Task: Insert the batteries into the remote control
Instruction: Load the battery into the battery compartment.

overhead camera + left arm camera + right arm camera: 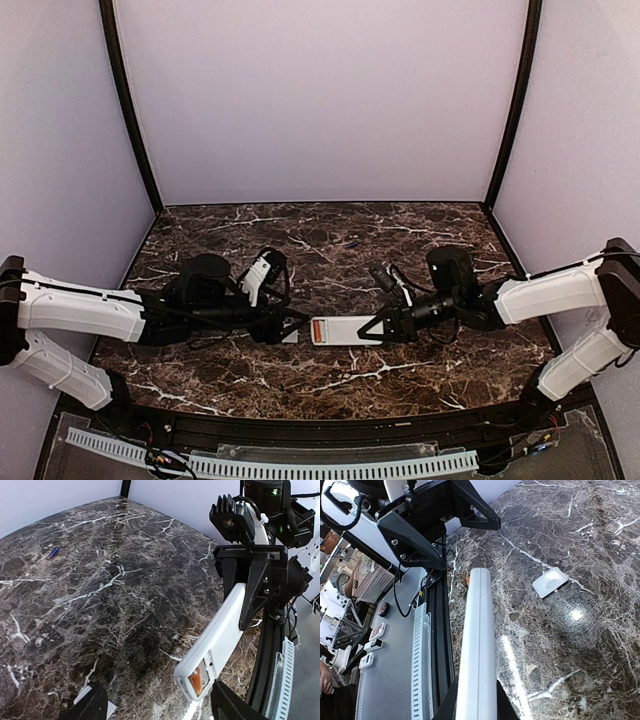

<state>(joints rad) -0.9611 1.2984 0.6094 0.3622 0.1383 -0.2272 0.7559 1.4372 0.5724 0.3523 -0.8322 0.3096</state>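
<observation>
My right gripper (pixel 378 328) is shut on the white remote control (pixel 335 330) and holds it level just above the table, back side facing the near table edge. The remote shows edge-on in the right wrist view (pixel 477 645). Its battery bay at the left end is open, with the orange-copper battery (pixel 195 680) seated in it. The dark blue battery (pixel 53 552) lies loose on the table farther back. My left gripper (pixel 293 324) is open and empty, its fingers either side of the remote's open end (pixel 220 630) without touching it.
The small white square cover plate (pixel 550 582) lies flat on the dark marble table (pixel 330 390), clear of my left gripper's finger (pixel 92 705). A black rail (pixel 300 430) runs along the near table edge. Purple walls close in the back and sides.
</observation>
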